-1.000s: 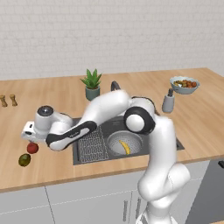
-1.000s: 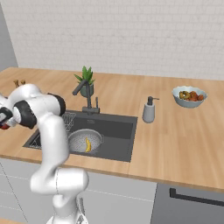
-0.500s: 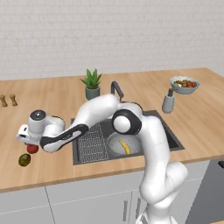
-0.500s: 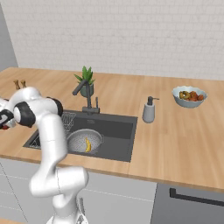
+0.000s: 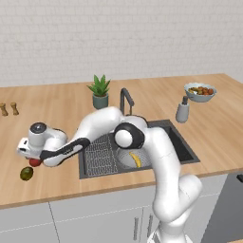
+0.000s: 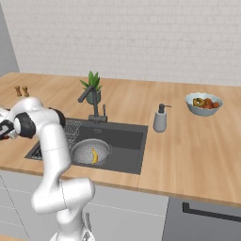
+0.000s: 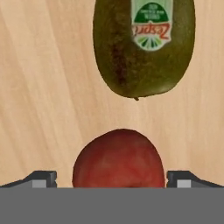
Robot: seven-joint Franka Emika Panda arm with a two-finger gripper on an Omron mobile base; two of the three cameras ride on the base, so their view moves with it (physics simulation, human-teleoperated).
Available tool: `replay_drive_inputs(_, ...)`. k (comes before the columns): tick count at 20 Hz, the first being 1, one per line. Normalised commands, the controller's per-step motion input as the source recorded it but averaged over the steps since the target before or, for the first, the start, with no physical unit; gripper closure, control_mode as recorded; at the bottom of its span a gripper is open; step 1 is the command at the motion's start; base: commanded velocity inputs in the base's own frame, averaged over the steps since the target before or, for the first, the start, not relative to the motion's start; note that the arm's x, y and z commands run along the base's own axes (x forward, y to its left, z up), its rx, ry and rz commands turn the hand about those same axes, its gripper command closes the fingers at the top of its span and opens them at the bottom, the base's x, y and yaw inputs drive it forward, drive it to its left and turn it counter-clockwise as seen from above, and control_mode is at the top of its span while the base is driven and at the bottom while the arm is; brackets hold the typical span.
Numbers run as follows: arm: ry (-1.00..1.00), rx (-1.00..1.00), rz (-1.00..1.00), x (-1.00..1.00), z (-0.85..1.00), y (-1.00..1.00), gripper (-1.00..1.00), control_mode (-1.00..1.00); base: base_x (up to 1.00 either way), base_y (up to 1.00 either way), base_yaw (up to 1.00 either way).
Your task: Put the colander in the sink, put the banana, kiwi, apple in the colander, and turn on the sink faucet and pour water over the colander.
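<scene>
Colander [image 5: 127, 159] already down in the sink [image 5: 187, 153], banana [image 5: 135, 159] lying inside it. Still out on the tabletop [image 5: 57, 180], well to the left of the basin: apple [image 7: 119, 158] and kiwi [image 7: 143, 46], just beside each other but apart.

Gripper [image 7: 111, 178] lowered over the apple, jaws spread as wide as they go, one fingertip showing on either side of the fruit with a little bare wood between tip and skin. Nothing held yet. Seen from the left base view, hand low over the red fruit, kiwi [image 5: 26, 173] lying just in front of it toward the tabletop edge.

On handling, as a judgement: apple likely firm and light, smooth-skinned and round (so apt to roll or squirt out of a pinch placed off-centre). Best taken across its widest part, fingers level with the middle, not up near the stem dimple. Firm squeeze should do no harm.

Kiwi next, probably a touch softer, oval, sticker side up; better gripped across the short axis. Close enough to the apple to be nudged if the fingers drop carelessly.

Faucet [image 5: 125, 98] untouched behind the sink, no water visible.
</scene>
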Motion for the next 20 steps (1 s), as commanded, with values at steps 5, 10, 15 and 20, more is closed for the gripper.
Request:
replay_drive_inputs(5, 0.0, 0.0, 0.0, 0.2, -0.25, 0.1, -1.0, -1.0, 0.0, 0.0, 0.0)
replay_drive_inputs(10, 0.01, 0.0, 0.0, 0.22, -0.28, 0.1, -1.0, -1.0, 0.0, 0.0, 0.0)
replay_drive_inputs(15, 0.11, 0.0, 0.0, 0.05, -0.37, 0.13, 1.0, -1.0, 0.0, 0.0, 0.0)
replay_drive_inputs(20, 0.17, 0.0, 0.0, -0.13, -0.41, 0.04, 1.0, -1.0, 0.0, 0.0, 0.0)
